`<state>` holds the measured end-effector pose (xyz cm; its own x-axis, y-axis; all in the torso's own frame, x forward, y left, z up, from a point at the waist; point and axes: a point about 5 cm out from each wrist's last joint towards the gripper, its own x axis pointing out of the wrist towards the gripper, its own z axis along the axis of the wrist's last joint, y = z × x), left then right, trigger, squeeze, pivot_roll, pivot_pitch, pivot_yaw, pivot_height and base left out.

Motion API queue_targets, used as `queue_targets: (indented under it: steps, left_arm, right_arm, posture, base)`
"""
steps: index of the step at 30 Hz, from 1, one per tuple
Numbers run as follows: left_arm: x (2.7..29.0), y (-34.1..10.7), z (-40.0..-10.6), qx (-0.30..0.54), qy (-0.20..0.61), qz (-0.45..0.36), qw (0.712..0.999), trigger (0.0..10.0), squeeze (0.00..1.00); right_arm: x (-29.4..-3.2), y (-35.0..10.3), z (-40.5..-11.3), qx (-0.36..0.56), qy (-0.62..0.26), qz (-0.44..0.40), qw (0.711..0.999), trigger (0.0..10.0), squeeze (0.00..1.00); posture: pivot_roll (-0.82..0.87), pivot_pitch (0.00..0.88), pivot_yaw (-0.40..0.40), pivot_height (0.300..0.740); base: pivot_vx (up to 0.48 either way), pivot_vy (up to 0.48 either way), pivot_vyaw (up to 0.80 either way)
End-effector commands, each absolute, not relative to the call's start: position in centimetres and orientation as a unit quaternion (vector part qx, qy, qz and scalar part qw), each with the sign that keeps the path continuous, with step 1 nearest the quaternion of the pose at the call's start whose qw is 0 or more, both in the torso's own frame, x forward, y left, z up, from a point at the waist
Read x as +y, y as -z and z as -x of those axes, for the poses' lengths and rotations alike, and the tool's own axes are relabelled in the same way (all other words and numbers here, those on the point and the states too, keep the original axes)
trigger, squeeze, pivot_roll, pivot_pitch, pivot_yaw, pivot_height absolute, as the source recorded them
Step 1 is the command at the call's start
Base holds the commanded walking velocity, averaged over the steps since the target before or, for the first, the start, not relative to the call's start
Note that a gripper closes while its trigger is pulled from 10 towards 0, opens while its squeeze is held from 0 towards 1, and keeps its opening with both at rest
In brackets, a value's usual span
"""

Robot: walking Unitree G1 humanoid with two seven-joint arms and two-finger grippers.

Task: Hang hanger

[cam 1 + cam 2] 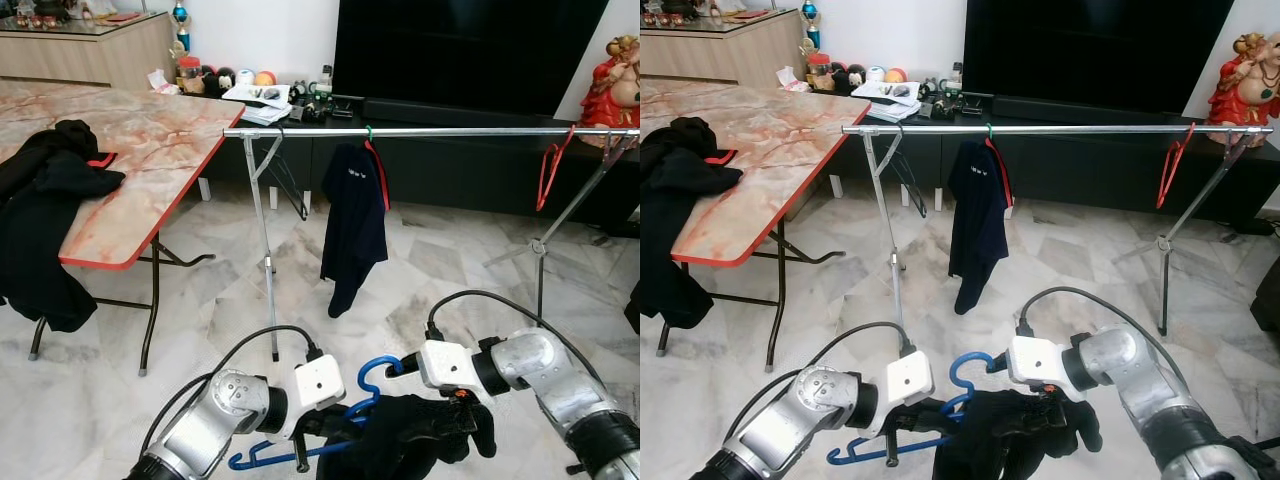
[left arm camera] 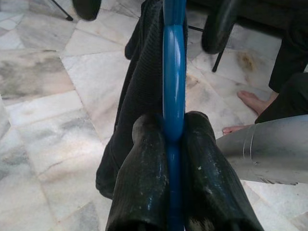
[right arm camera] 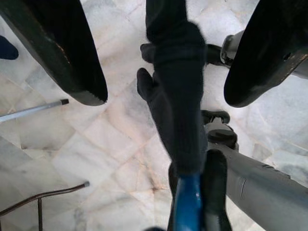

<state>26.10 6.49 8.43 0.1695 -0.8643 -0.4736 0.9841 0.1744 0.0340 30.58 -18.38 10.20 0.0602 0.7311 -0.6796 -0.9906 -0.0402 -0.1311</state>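
Note:
A blue hanger (image 1: 378, 368) with a black garment (image 1: 410, 440) draped over it is held low in front of me, above the floor. My left gripper (image 2: 174, 132) is shut on the hanger's blue bar (image 2: 174, 72), with the garment (image 2: 144, 72) hanging just beyond the fingers. My right gripper (image 3: 166, 96) is open, its two fingers wide apart on either side of the garment (image 3: 178, 96). The silver clothes rail (image 1: 450, 131) stands ahead. A dark shirt (image 1: 355, 220) hangs on it near the middle, and an empty red hanger (image 1: 550, 165) hangs toward the right.
A marble-topped folding table (image 1: 140, 150) stands at the left with black clothes (image 1: 40, 200) heaped on its edge. Behind the rail are a low TV cabinet (image 1: 470, 170) and a red statue (image 1: 612, 85). A person's bare foot (image 2: 250, 101) rests on the floor nearby.

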Motion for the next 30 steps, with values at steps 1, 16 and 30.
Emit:
queue_targets:
  steps: [1,16,30]
  left_arm:
    - [5.6,-10.1,-26.3,0.139,0.635,-0.177,0.739,10.0,0.0]
    - [5.1,-10.5,-26.1,0.128,0.639,-0.177,0.738,10.0,0.0]
    - [4.6,-11.0,-26.2,0.117,0.639,-0.172,0.74,10.0,0.0]
  right_arm:
    - [-18.2,-10.5,-30.8,0.205,-0.659,0.314,0.652,10.0,0.0]
    - [-18.4,-8.8,-30.2,0.231,-0.668,0.301,0.64,0.0,0.0]
    - [-18.7,-8.4,-30.0,0.242,-0.668,0.28,0.646,0.0,0.0]
  posture:
    - [0.05,0.0,-0.082,0.74]
    - [0.06,0.0,-0.082,0.74]
    - [0.05,0.0,-0.094,0.74]
  base:
    - [0.0,0.0,0.0]
    - [0.0,0.0,0.0]
    - [0.0,0.0,0.0]
